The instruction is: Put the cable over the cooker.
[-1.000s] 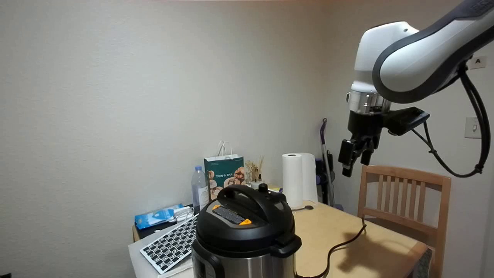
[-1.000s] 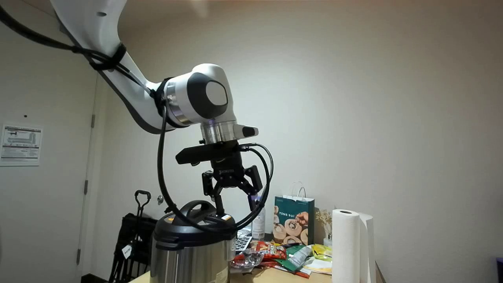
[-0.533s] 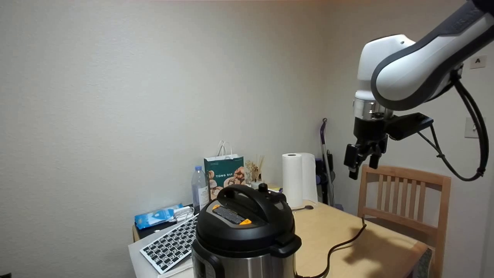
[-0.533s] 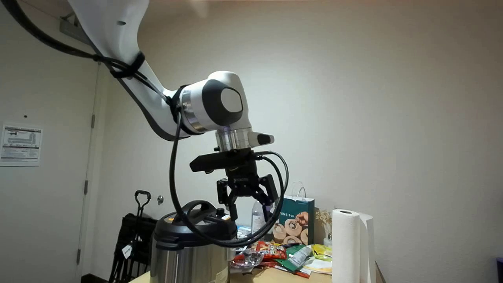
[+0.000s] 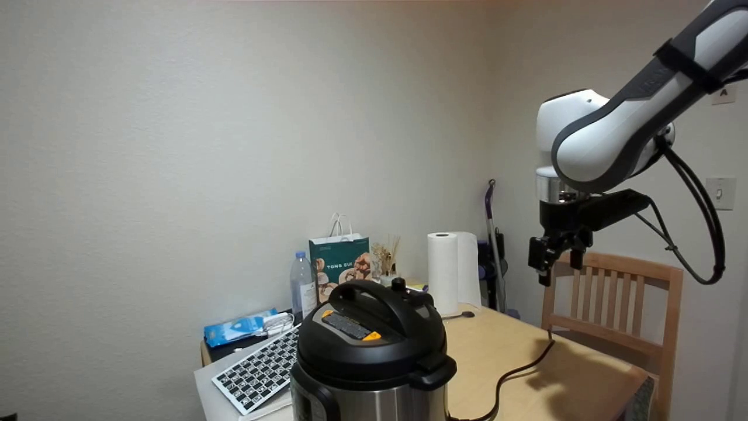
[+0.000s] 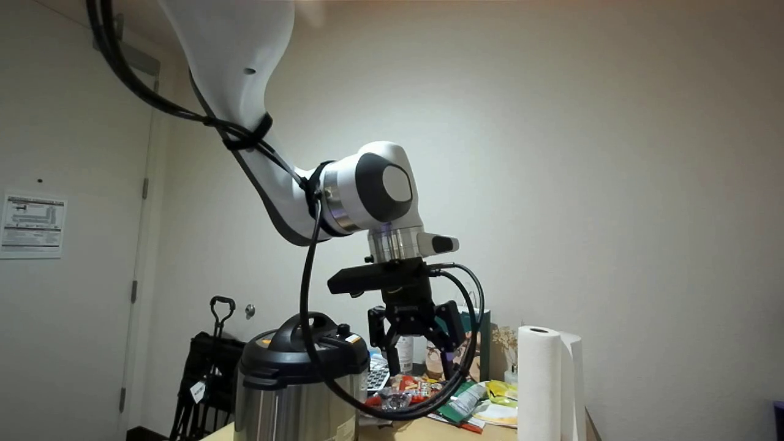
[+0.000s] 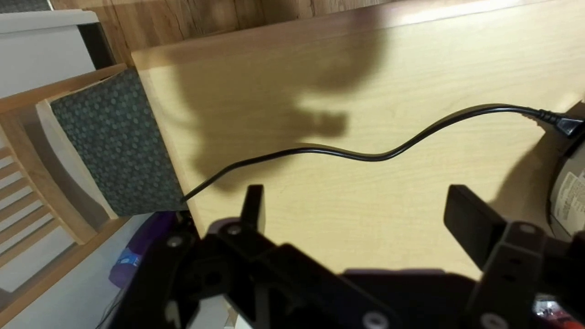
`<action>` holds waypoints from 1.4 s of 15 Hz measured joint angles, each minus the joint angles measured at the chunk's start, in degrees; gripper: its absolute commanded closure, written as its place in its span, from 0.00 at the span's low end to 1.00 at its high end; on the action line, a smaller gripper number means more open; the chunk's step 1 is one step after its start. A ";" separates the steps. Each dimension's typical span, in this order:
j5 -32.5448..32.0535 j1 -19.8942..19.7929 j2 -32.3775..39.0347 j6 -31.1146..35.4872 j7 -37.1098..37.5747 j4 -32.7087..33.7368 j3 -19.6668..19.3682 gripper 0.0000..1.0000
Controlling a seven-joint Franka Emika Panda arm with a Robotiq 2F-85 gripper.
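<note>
The black cable (image 7: 370, 157) lies in a loose curve on the wooden table in the wrist view. It runs from its plug at the cooker (image 7: 569, 201) to the table's edge by the chair, and goes over it. The cable (image 5: 498, 390) also shows in an exterior view; I cannot make it out in the other one. The steel cooker with its black lid (image 5: 374, 356) stands upright. My gripper (image 7: 356, 196) is open and empty, above the table. The gripper shows in both exterior views (image 5: 561, 272) (image 6: 421, 371), beside the cooker and higher than the cable.
A paper-towel roll (image 5: 442, 272) stands on the table. Snack packets (image 6: 422, 391), a green bag (image 5: 339, 263) and a bottle (image 5: 302, 286) stand or lie farther back. A wooden chair (image 5: 613, 324) is at the table's end. A patterned board (image 5: 260, 368) leans near the cooker.
The arm and open gripper have moved down, away from above the cooker's side toward the chair end of the table. The cable and cooker have not moved.
</note>
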 measured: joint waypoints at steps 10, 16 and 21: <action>-0.20 0.22 8.48 -2.33 6.19 5.56 -0.74 0.00; -0.08 1.21 27.33 -2.67 7.64 17.95 -3.86 0.00; -0.04 1.57 32.64 -2.65 7.64 22.07 -4.48 0.00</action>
